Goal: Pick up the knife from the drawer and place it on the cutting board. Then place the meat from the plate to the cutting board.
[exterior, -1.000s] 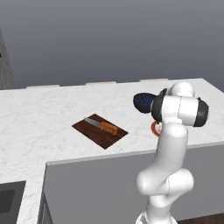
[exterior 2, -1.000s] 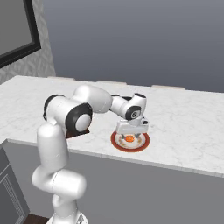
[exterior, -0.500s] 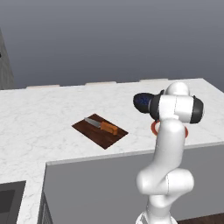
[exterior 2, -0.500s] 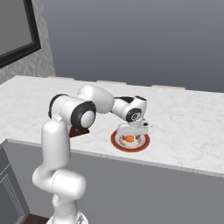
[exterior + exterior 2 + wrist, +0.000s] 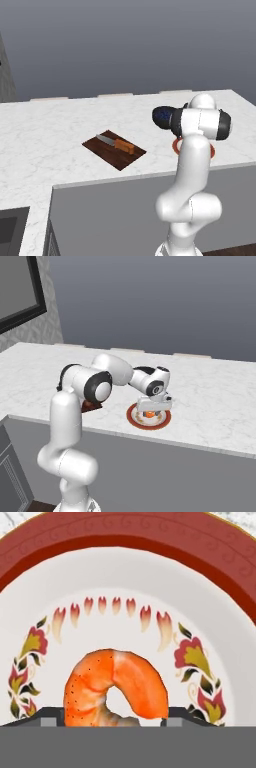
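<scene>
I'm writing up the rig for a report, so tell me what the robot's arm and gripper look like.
The arm is glossy white, built of rounded, tube-like segments with bulbous elbows. Its joints are dark: black caps and bands sit between the white shells, and one near the wrist looks dark blue in the left base view. The gripper has a pale grey, boxy body. No cables or markings are visible.

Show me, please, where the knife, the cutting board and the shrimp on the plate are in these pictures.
knife (image 5: 116, 143): left base view, where the blade meets the orange handle.
cutting board (image 5: 102, 153): left base view, bare wood near its front edge.
shrimp (image 5: 125, 677): hand view, top of its curved orange back.
</scene>
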